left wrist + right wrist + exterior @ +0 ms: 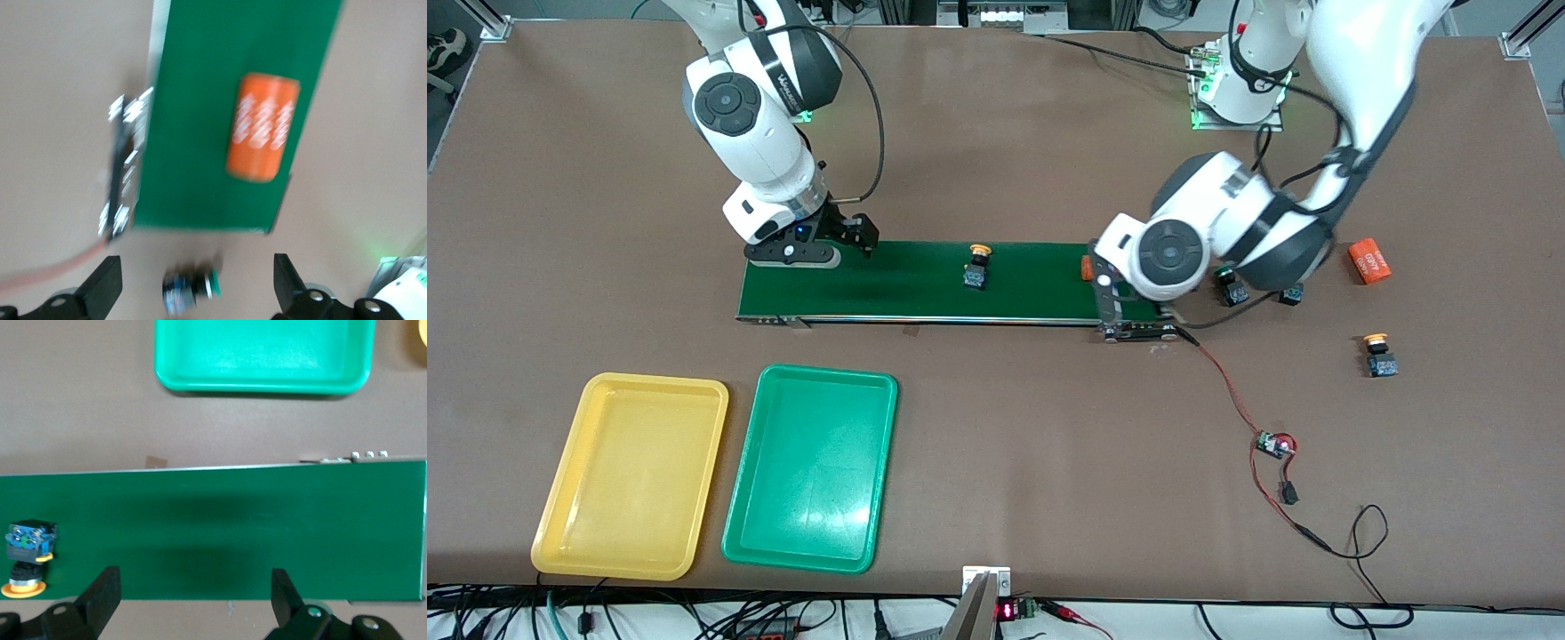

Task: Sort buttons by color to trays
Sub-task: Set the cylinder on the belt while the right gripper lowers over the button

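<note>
Over the table just off the conveyor's end, my left gripper stands open. A green-capped button lies on its side on the table between its fingers, untouched. In the front view that button peeks out beside the left arm's wrist. One yellow-capped button sits mid-belt and shows in the right wrist view. Another yellow-capped button stands on the table toward the left arm's end. My right gripper hangs open and empty over the belt's other end. The yellow tray and green tray lie nearer the front camera.
The dark-green conveyor belt carries an orange cylinder near the left arm's end. A second orange cylinder lies on the table. A dark button body peeks from under the left arm. Red-black wiring with a small board trails across the table.
</note>
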`<state>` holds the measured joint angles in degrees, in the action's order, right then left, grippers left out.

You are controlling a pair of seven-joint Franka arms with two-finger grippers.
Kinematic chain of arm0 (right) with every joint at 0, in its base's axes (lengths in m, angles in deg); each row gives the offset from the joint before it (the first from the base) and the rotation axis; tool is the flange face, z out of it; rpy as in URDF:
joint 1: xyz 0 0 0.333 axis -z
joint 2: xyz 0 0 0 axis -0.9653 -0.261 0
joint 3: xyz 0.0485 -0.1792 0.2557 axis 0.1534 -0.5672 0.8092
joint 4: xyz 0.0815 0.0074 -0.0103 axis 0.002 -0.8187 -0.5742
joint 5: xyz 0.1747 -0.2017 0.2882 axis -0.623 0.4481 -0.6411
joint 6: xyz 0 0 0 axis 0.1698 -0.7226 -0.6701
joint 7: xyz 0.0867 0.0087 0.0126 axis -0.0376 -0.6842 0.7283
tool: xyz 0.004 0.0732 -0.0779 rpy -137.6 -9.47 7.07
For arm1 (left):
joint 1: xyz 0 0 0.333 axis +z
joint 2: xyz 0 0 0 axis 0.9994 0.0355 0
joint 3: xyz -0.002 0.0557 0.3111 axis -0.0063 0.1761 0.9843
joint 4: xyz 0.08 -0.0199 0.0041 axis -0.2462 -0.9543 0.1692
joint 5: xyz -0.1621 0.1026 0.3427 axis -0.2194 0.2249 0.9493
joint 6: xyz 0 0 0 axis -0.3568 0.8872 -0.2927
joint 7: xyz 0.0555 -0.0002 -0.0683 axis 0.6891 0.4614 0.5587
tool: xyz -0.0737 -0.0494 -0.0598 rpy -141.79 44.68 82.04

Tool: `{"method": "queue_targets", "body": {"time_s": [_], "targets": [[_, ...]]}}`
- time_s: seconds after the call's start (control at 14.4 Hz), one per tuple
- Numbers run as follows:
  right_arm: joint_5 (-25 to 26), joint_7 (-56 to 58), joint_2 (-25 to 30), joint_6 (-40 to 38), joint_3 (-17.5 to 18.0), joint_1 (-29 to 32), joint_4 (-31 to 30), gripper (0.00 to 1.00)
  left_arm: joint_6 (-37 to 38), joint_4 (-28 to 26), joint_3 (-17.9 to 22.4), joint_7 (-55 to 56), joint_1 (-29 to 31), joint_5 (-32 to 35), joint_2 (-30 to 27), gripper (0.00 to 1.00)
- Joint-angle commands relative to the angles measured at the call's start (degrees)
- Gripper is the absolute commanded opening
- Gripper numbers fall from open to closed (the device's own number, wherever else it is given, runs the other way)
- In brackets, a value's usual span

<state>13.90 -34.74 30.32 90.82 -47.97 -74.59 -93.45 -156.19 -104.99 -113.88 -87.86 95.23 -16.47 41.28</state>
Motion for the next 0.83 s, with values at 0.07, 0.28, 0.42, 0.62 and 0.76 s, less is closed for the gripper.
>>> {"method": "queue_targets", "body": {"time_s": [0.07,0.28,0.42,0.62,0.76], "targets": [[2.08,-1.98,-4.35,0.41,-0.62,-2.21,4.16,1.0,2.96,6.22,0.05,10.45,7.4,0.97,-0.37,1.0],[2.26,-3.65,-5.06,0.32,-0.62,-2.39,4.16,1.0,2.97,10.61,3.98,14.95,9.43,1.15,0.25,1.0],[2.35,-5.23,-5.67,0.32,-0.62,-3.17,4.16,1.0,2.7,15.7,10.22,14.95,9.35,0.97,2.0,1.0],[7.61,-6.89,-7.52,0.32,-0.71,-4.84,4.16,1.0,2.17,16.34,17.96,15.04,9.43,3.42,4.64,1.0],[7.8,-9.62,-8.4,0.5,-0.71,-5.29,4.33,1.0,1.39,14.77,19.91,19.4,11.36,4.4,5.6,1.0]]}}
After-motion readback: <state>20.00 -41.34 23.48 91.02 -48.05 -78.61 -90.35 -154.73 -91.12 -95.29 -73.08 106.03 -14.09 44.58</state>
